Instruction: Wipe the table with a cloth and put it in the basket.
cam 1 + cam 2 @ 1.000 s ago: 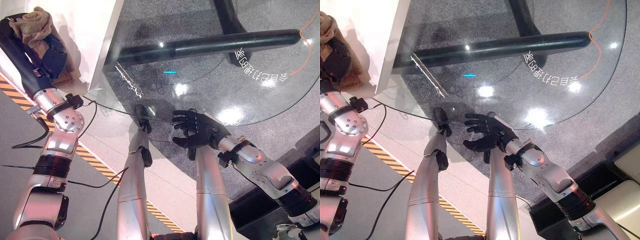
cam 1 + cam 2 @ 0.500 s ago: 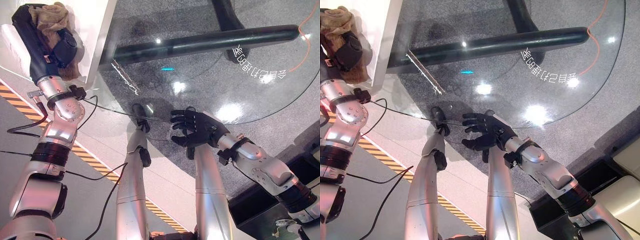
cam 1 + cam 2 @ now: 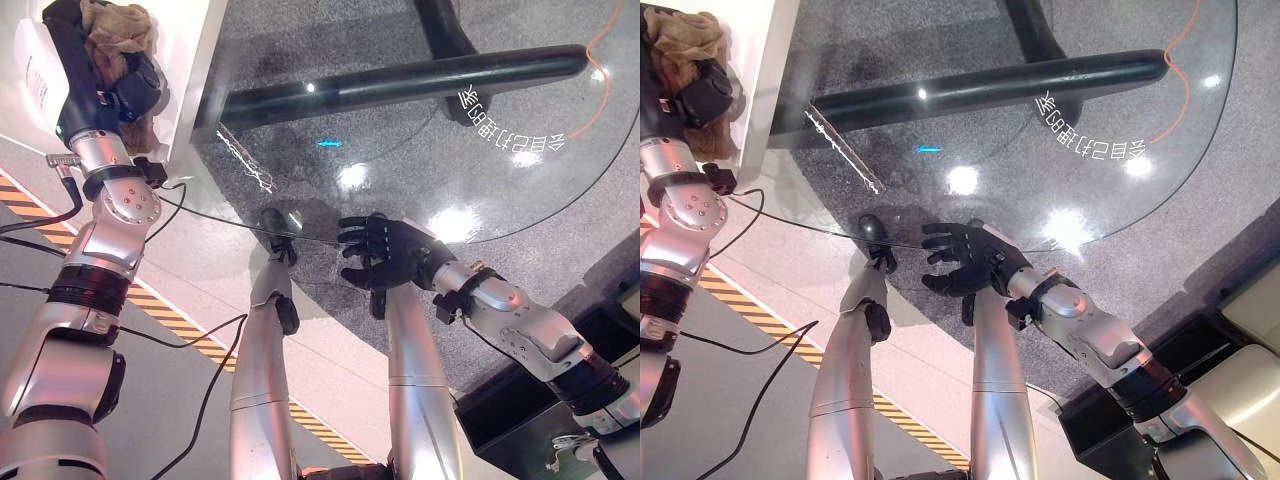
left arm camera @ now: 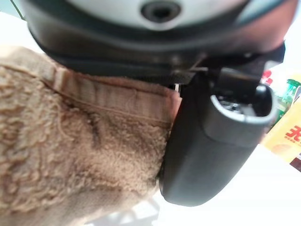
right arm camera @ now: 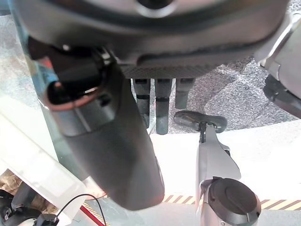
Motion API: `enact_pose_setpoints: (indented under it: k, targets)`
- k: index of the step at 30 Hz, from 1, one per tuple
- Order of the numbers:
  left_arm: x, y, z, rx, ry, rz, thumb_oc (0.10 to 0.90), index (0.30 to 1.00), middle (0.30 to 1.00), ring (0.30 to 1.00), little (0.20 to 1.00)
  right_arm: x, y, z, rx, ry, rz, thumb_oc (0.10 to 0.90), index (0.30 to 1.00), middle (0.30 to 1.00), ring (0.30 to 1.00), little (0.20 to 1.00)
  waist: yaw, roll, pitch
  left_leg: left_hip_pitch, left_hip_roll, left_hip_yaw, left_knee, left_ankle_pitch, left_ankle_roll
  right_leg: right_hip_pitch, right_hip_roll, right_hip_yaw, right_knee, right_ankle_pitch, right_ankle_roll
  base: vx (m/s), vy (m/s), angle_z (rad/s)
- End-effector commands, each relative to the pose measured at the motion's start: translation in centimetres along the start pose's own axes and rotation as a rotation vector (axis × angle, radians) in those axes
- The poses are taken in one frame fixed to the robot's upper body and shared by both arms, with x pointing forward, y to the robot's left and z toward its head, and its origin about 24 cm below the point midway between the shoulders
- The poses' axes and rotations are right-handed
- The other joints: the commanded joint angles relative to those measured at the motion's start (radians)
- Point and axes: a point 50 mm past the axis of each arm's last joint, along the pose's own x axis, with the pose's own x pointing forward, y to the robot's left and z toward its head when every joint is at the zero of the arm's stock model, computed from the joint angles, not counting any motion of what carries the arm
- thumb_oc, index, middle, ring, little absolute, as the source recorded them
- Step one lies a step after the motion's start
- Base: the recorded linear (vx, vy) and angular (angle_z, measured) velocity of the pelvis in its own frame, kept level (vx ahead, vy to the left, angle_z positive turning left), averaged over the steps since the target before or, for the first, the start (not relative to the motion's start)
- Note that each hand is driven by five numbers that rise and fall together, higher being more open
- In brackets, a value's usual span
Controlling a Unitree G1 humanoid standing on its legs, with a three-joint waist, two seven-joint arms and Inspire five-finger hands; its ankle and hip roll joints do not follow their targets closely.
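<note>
A tan terry cloth (image 3: 115, 25) is bunched in my left hand (image 3: 100, 75), which is shut on it at the far left, raised over a white tabletop (image 3: 190, 60). In the left wrist view the cloth (image 4: 70, 155) lies against the palm with the thumb (image 4: 211, 141) pressed beside it. My right hand (image 3: 390, 255) is open with its fingers (image 5: 160, 103) spread, holding nothing, at the near rim of the round glass table (image 3: 560, 200).
A black tubular table base (image 3: 400, 85) shows through the glass. An orange cable (image 3: 605, 30) runs on the floor at the far right. Yellow-black tape (image 3: 180, 320) marks the floor to the left. A dark box (image 3: 500, 420) sits at the lower right.
My left hand has carried the cloth a little right and further away, closer to the white tabletop's edge. The right hand has hardly moved.
</note>
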Motion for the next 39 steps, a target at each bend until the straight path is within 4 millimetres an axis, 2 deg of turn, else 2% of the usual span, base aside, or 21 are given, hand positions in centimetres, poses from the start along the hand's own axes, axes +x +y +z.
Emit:
enact_pose_setpoints:
  k: [1,2,17,27,30,38,39]
  targets:
    - [0.7,-0.1,0.4,0.015,-0.018,-0.065,0.665,0.785,0.785,0.785,0.765,0.4,0.5,0.4,0.023,-0.026,0.007,0.800,0.900,0.900,0.900,0.900,0.000,-0.028,-0.020,0.000,-0.084,0.004,0.168,-0.205,-0.043,0.023,0.107,0.009,-0.192,0.137,0.039,0.00,0.000,0.00]
    - [0.6,-0.2,0.3,0.013,-0.011,-0.077,0.800,0.900,0.900,0.900,0.900,0.3,0.4,0.5,0.018,-0.026,0.005,0.800,0.900,0.900,0.900,0.900,0.000,-0.028,-0.020,-0.001,-0.084,0.004,0.168,-0.204,-0.042,0.022,0.107,0.009,-0.191,0.136,0.039,0.00,0.000,0.00]
    - [0.6,0.1,0.0,0.054,-0.006,-0.056,0.800,0.900,0.900,0.900,0.900,0.2,0.5,0.5,0.026,-0.043,0.002,0.800,0.900,0.900,0.900,0.900,0.005,-0.029,-0.020,0.016,-0.090,-0.005,0.159,-0.205,-0.041,0.042,0.103,0.007,-0.209,0.139,0.039,0.00,-0.005,0.00]
    - [0.3,1.7,-0.2,0.138,-0.086,-0.009,0.800,0.900,0.900,0.900,0.900,-0.6,0.9,-0.3,0.026,-0.044,0.006,0.800,0.900,0.900,0.900,0.900,0.013,-0.015,-0.020,0.043,-0.088,-0.005,0.152,-0.209,-0.041,0.068,0.095,0.001,-0.216,0.130,0.037,-0.01,-0.026,0.00]
    - [-0.8,2.7,-1.1,0.151,-0.104,0.000,0.800,0.900,0.900,0.900,0.900,-1.4,1.4,-1.0,0.031,-0.048,0.004,0.800,0.900,0.900,0.900,0.900,0.024,-0.002,-0.020,0.076,-0.092,-0.011,0.145,-0.214,-0.042,0.103,0.088,-0.010,-0.224,0.115,0.035,-0.03,-0.092,0.00]
    - [-2.5,4.6,-0.9,0.100,-0.159,0.049,0.800,0.900,0.900,0.900,0.900,-2.5,2.6,-1.9,0.051,-0.055,-0.008,0.800,0.900,0.900,0.900,0.900,0.043,0.003,-0.020,0.132,-0.094,-0.024,0.142,-0.226,-0.040,0.162,0.083,-0.035,-0.225,0.092,0.030,-0.03,-0.084,0.06]
    - [-3.3,4.9,-1.0,0.069,-0.160,0.055,0.800,0.900,0.900,0.900,0.900,-2.7,2.9,-2.1,0.055,-0.052,-0.009,0.800,0.900,0.900,0.900,0.900,0.049,0.002,-0.020,0.144,-0.095,-0.027,0.141,-0.228,-0.039,0.174,0.083,-0.041,-0.221,0.085,0.027,-0.03,-0.076,0.13]
